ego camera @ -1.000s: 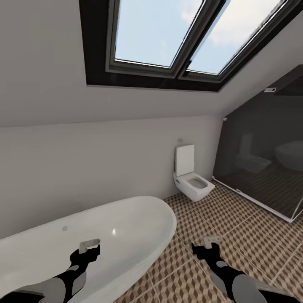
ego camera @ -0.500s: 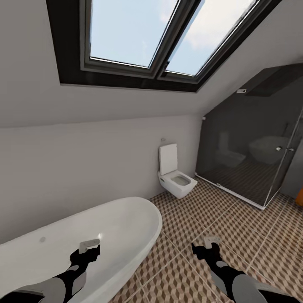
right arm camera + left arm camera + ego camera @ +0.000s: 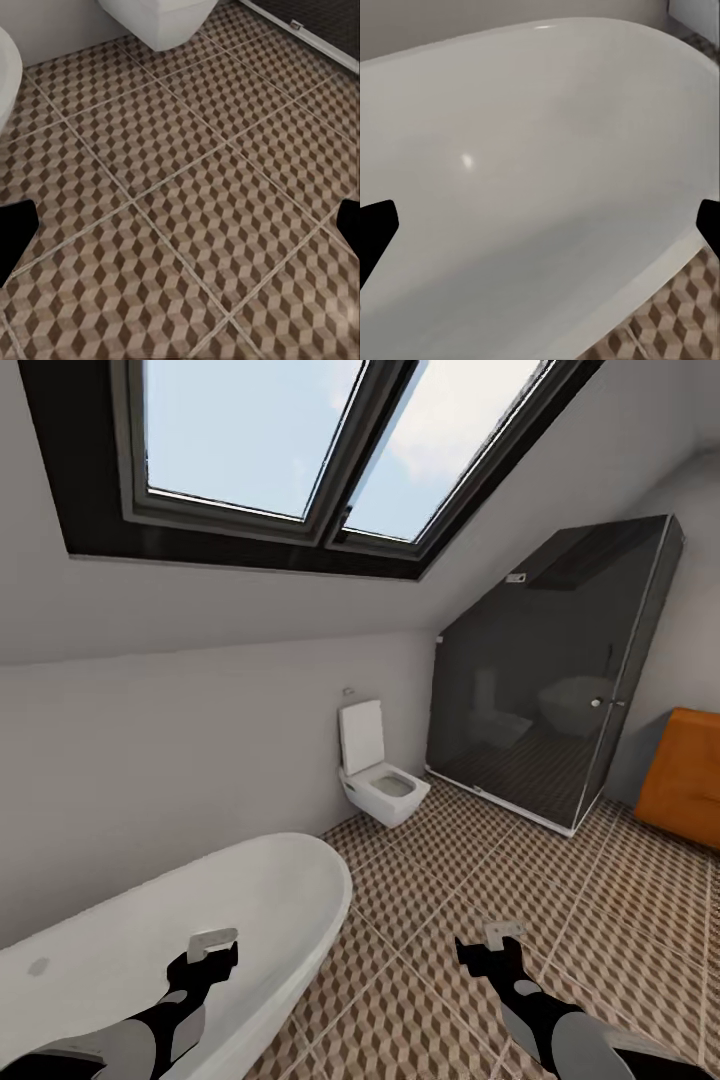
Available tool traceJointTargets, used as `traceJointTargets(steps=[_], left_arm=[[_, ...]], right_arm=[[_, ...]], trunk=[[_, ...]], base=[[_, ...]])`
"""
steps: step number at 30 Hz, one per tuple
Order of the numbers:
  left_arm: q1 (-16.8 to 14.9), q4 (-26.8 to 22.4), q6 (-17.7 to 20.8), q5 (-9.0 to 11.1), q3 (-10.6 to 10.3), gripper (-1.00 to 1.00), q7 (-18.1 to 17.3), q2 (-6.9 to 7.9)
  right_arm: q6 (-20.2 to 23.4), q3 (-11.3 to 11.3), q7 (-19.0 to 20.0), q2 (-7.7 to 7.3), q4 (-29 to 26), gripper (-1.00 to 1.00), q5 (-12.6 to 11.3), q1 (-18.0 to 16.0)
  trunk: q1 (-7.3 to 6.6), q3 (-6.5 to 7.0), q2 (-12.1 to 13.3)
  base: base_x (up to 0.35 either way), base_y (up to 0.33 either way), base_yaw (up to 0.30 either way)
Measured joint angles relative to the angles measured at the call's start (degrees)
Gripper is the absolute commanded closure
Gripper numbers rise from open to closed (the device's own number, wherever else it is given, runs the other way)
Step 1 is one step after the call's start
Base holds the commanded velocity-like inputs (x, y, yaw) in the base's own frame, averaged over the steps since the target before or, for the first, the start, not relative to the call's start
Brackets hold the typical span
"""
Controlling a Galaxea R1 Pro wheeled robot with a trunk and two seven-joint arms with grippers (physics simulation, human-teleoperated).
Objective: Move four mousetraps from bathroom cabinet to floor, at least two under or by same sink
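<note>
The cabinet (image 3: 690,775) shows as an orange-brown block at the right edge, past the shower. The mousetraps are out of view. Cube-patterned bathroom floor (image 3: 480,920) spreads ahead. A long glossy white basin (image 3: 230,905) with a rounded edge, as long as a bathtub, lies at the left; I cannot tell whether it is the sink. My left gripper (image 3: 213,952) hangs open over that basin (image 3: 540,150), its fingers wide apart and empty. My right gripper (image 3: 500,945) hangs open and empty above the floor tiles (image 3: 187,195).
A white toilet (image 3: 378,780) with its lid up stands against the far wall. A dark glass shower enclosure (image 3: 545,680) fills the far right corner. A sloped ceiling with a skylight (image 3: 300,450) hangs overhead. Open tiles run between basin, toilet and shower.
The whole picture has slid left, so the camera has turned right. The orange-brown cabinet has come into view at the right edge. Both arms keep the same pose.
</note>
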Motion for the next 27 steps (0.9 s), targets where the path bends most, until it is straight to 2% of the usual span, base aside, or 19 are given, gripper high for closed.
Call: traceJointTargets(steps=[27], left_arm=[[0.0, 0.0, 0.0, 0.0, 0.0, -1.0, -0.1, 0.0]], right_arm=[[0.0, 0.0, 0.0, 0.0, 0.0, -1.0, 0.0, 0.0]], trunk=[[0.0, 0.0, 0.0]], base=[[0.0, 0.0, -0.275]])
